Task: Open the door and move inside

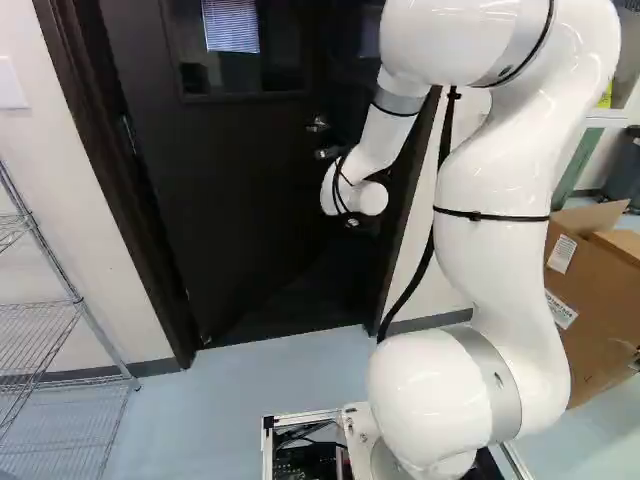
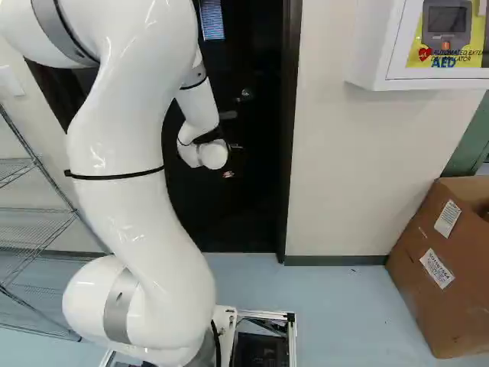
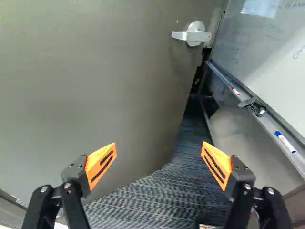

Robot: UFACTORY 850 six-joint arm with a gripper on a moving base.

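My gripper [image 1: 360,224] is at the doorway in the left base view, its fingers hidden behind the wrist. In the wrist view the gripper [image 3: 158,160] stands wide open, nothing between its orange pads. The dark door [image 1: 225,190], with a window in its upper part, stands partly swung inward from its left-hand hinges. Its grey-looking face [image 3: 95,81] fills much of the wrist view, ahead of and beside one finger. The silver lever handle [image 3: 191,35] is farther ahead, near the door's free edge, apart from the fingers. Past that edge, a gap shows dark carpet [image 3: 176,191].
Through the doorway, a whiteboard [image 3: 271,62] with a marker tray [image 3: 267,119] runs along the side opposite the door. The dark door frame [image 2: 289,153] borders a pale wall. A wire shelf [image 1: 75,300] stands left, a cardboard box [image 2: 439,267] and white AED cabinet [image 2: 374,53] right.
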